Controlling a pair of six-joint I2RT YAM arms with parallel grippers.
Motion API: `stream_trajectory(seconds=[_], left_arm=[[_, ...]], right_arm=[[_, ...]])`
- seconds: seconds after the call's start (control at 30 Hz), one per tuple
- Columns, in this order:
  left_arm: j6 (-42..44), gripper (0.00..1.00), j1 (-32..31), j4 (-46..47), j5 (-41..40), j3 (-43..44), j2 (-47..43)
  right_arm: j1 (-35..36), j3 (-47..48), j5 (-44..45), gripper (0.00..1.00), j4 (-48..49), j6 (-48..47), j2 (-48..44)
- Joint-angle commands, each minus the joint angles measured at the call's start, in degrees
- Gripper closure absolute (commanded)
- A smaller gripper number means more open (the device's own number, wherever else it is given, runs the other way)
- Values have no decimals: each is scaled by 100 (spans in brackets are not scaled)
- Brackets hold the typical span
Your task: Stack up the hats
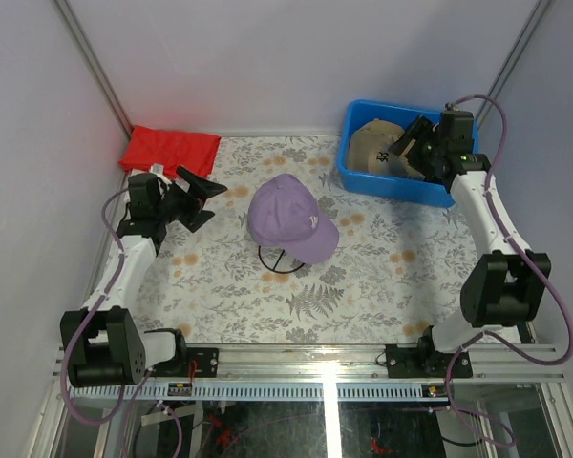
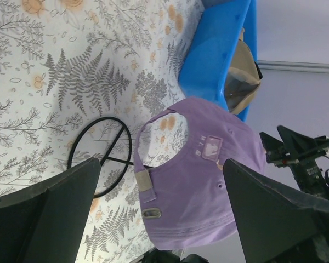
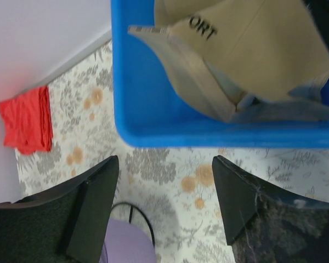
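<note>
Caps first: the purple cap (image 1: 291,221) sits on the black wire stand (image 2: 101,156) in the middle of the flowered table (image 1: 363,277), and its front patch is too blurred to read. A tan cap (image 3: 252,49) lies in the blue bin (image 3: 153,120) at the far right; the black letters "ORT" are all I can read on it. My right gripper (image 3: 164,164) hangs by that bin, fingers apart and empty. My left gripper (image 1: 208,200) faces the purple cap, fingers wide apart, near the red cloth (image 1: 169,150).
</note>
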Motion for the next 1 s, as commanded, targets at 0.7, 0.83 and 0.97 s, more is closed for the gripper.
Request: stream_trajectory(seconds=[0.7, 0.83, 0.97], left_arm=[[-123, 6, 32, -132, 5, 1202, 476], [-164, 6, 33, -57, 2, 1164, 549], [-223, 6, 33, 46, 9, 1153, 630]], right_arm=[[-890, 2284, -342, 4, 962, 1716, 2199], [-890, 2684, 342, 4, 494, 851, 2073], [-886, 3884, 764, 4, -362, 115, 2722]])
